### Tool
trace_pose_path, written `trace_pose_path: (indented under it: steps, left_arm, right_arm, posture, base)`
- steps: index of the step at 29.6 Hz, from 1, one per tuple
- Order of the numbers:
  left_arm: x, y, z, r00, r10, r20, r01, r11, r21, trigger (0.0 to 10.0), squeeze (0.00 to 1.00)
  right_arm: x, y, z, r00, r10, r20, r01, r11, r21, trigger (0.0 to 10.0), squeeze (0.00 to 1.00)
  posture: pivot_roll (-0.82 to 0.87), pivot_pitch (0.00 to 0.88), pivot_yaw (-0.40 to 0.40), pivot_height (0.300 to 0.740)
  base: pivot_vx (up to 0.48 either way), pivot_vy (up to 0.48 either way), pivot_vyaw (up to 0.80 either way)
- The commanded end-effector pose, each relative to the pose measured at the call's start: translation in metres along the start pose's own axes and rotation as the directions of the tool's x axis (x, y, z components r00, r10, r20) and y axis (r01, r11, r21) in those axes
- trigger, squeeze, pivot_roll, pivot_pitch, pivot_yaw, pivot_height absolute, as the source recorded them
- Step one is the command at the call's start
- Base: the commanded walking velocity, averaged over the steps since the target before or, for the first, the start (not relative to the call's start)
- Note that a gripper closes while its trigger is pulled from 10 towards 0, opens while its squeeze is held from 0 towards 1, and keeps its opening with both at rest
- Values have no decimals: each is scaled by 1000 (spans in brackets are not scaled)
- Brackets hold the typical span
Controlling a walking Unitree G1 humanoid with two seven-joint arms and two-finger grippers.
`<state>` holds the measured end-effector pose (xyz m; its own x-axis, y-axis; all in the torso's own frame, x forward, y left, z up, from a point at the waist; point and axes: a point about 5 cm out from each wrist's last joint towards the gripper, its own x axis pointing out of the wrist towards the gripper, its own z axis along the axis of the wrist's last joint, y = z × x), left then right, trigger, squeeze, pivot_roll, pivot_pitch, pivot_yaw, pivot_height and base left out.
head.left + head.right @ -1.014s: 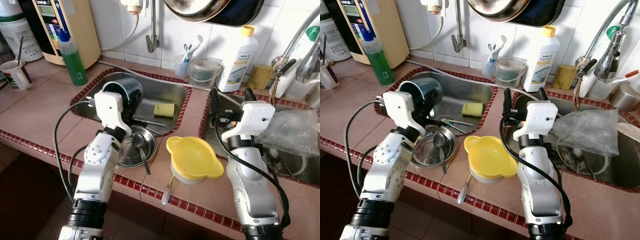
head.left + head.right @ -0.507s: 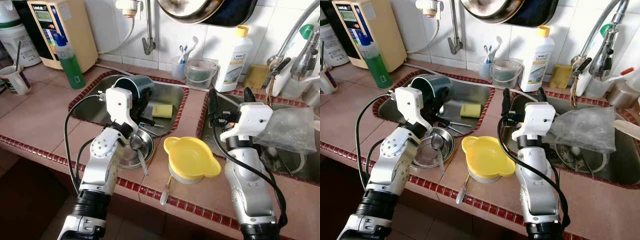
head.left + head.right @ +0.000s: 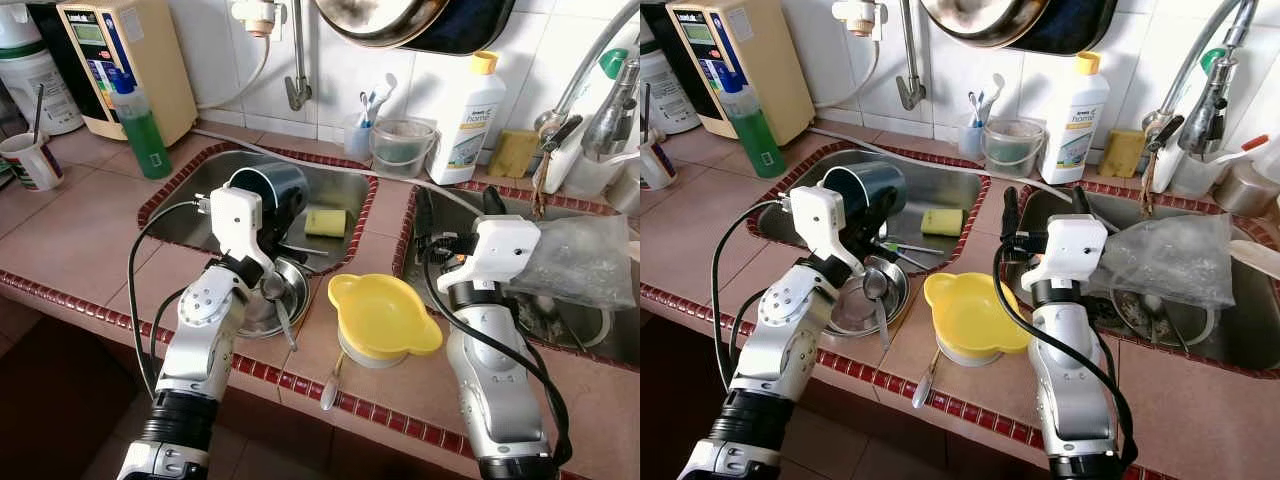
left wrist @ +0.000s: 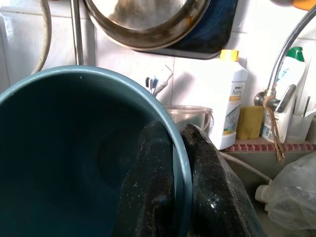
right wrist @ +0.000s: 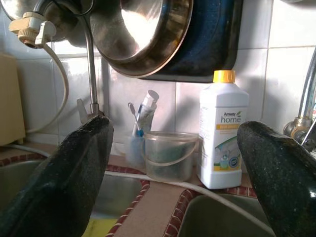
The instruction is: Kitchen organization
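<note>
A dark teal mug (image 3: 270,188) hangs tilted over the left sink (image 3: 350,185), its mouth facing my left wrist camera. My left gripper (image 4: 177,143) is shut on the mug's rim (image 4: 183,163), one finger inside and one outside. Below the mug lies a steel dish (image 3: 292,300) with a ladle (image 3: 277,292) in it. My right gripper (image 3: 458,205) stands open over the left edge of the right sink (image 3: 410,250), with nothing between its fingers (image 5: 69,173). A yellow bowl (image 3: 385,315) sits on the counter between the two arms.
A yellow sponge (image 3: 326,222) lies in the left sink. A clear plastic bag (image 3: 575,262) lies over the right sink. Along the back wall stand a green soap bottle (image 3: 143,120), a toothbrush cup (image 3: 360,132), a plastic tub (image 3: 405,148) and a white detergent bottle (image 3: 470,115). A spoon (image 3: 333,380) lies at the counter's front edge.
My left gripper has carried the mug a little to the right over the left sink. The right gripper has dipped slightly and stays open. The camera has shifted a little.
</note>
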<state>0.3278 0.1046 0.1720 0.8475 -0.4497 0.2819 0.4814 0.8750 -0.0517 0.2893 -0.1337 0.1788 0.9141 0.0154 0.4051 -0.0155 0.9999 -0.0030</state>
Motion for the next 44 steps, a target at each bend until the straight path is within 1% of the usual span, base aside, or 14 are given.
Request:
trace_pose_path:
  steps: [1,12,33,38,44]
  left_arm:
    - [1,0,7,1000,-14,22,14,1000,16,10000,0]
    - [2,-4,7,999,-33,11,33,999,20,10000,0]
    - [4,-7,9,999,-47,22,47,999,14,10000,0]
    - [3,-8,10,998,-50,25,49,999,19,10000,0]
    - [2,-10,9,998,-55,22,55,998,20,10000,0]
  right_arm:
    - [0,1,4,1000,5,11,-5,1000,6,10000,0]
    - [-2,3,2,1000,8,5,-8,1000,11,10000,0]
    - [-2,6,2,1000,23,3,-23,1000,18,10000,0]
    - [-2,6,0,1000,20,-17,-19,999,27,10000,0]
    - [-2,5,-2,999,17,-33,-16,999,28,10000,0]
  posture:
    - [-101,21,51,740]
    - [-104,12,56,740]
    - [-101,1,52,740]
    - [-102,6,50,740]
    - [-100,15,49,740]
  base:
    - [0,247,0]
    - [0,331,0]
    - [0,350,0]
    - [0,0,-95]
    - [0,0,-798]
